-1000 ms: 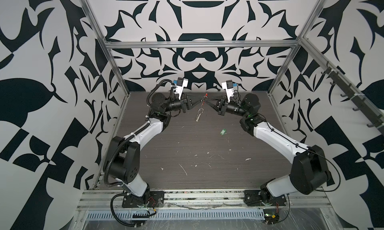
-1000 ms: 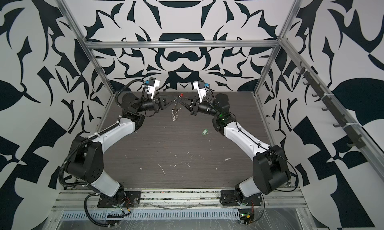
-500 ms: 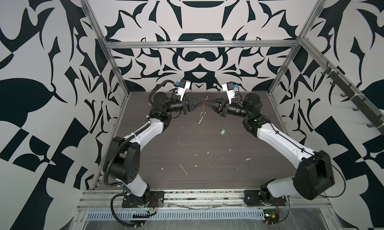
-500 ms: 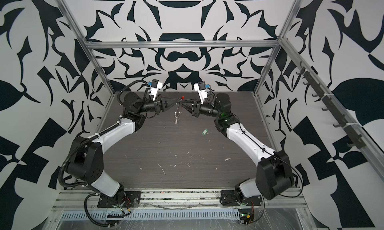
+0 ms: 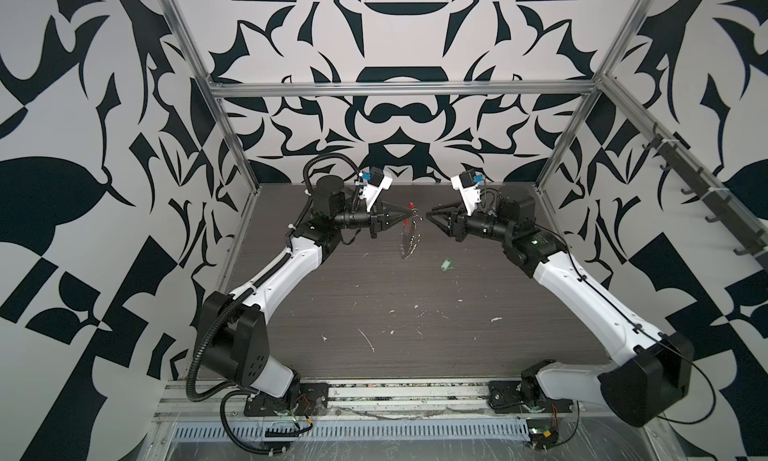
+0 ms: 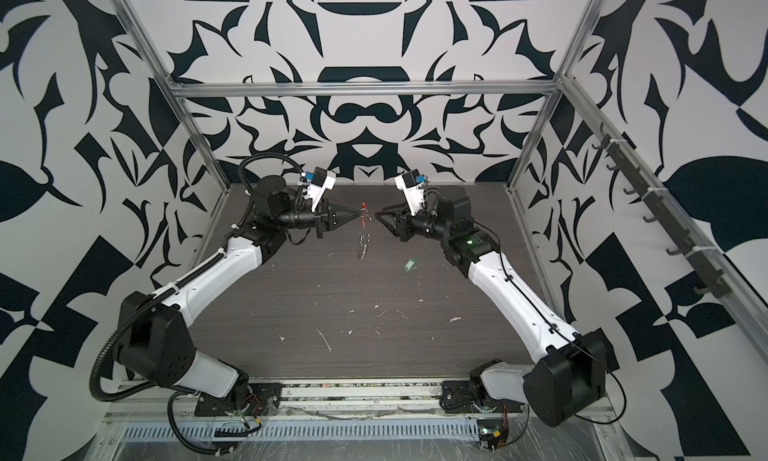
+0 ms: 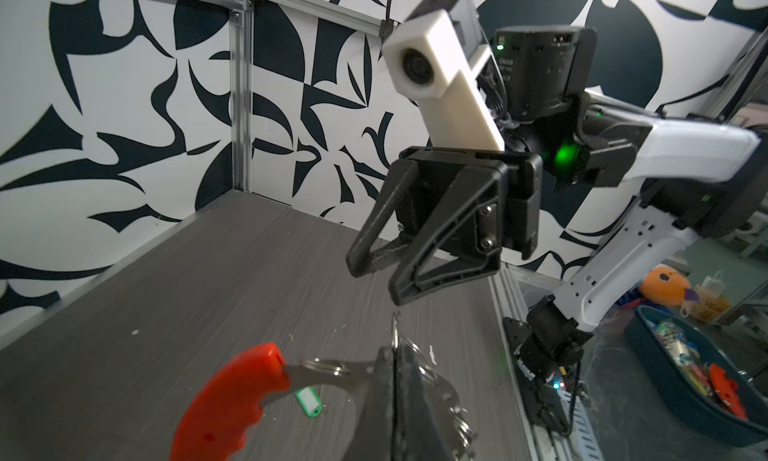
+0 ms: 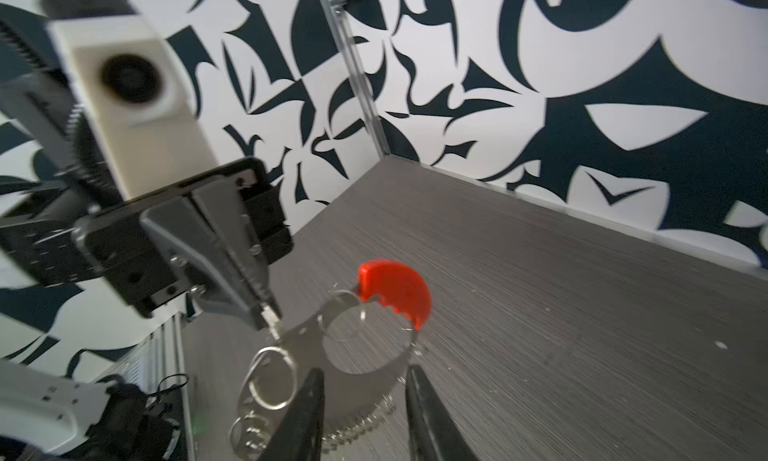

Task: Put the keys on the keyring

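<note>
Silver keyring (image 5: 409,236) hangs pinched in the closed left tool (image 5: 407,214); right tool (image 5: 429,212) gapes empty.

Both top views are bright and evenly lit, with only faint, soft shadows on the table (image 5: 374,321). In the right wrist view the left gripper (image 8: 270,316) and its camera housing (image 8: 124,84) are smeared by motion blur. In the left wrist view the keyring (image 7: 226,405), close to the lens, looks soft.

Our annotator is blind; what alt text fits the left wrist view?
The shut left gripper holds the keyring by its metal band, red-orange segment beside it. The open, empty right gripper faces it. A green key tag lies on the dark table.
</note>
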